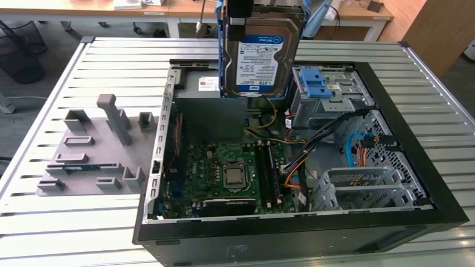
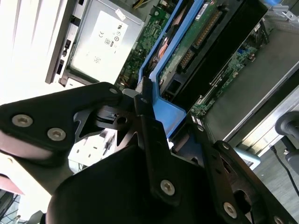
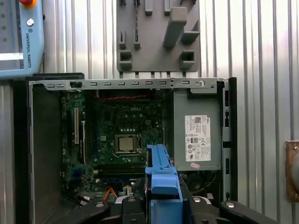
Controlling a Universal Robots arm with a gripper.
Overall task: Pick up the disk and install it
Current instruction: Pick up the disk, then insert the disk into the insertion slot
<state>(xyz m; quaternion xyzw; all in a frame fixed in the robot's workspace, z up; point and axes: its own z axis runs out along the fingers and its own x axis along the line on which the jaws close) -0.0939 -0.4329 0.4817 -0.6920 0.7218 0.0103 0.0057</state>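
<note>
My gripper (image 3: 162, 199) is pinched tight on the disk (image 1: 261, 55), holding it by the blue bracket (image 3: 161, 175) at its upper edge. The disk hangs upright in the air, short edge down, label side facing the exterior view. It's above the open computer case (image 1: 297, 240); can't tell exactly how high, but it looks clear of everything inside. In the exterior view its lower edge overlaps the power supply (image 1: 204, 83) on the exterior view's left. The drive cage (image 1: 326, 105) with its light-blue latches (image 1: 315, 88) is just beside it on the exterior view's right. The first wrist view looks down past the bracket onto the motherboard (image 3: 121, 130) and CPU socket (image 3: 125, 143), with the white-stickered power supply next to them. A grey fixture (image 1: 93, 153) lies on the slatted table (image 1: 111, 61), outside the case on the exterior view's left, well apart from the disk. In the second wrist view the bracket is clamped between my jaws and the disk's green circuit-board side shows.
</note>
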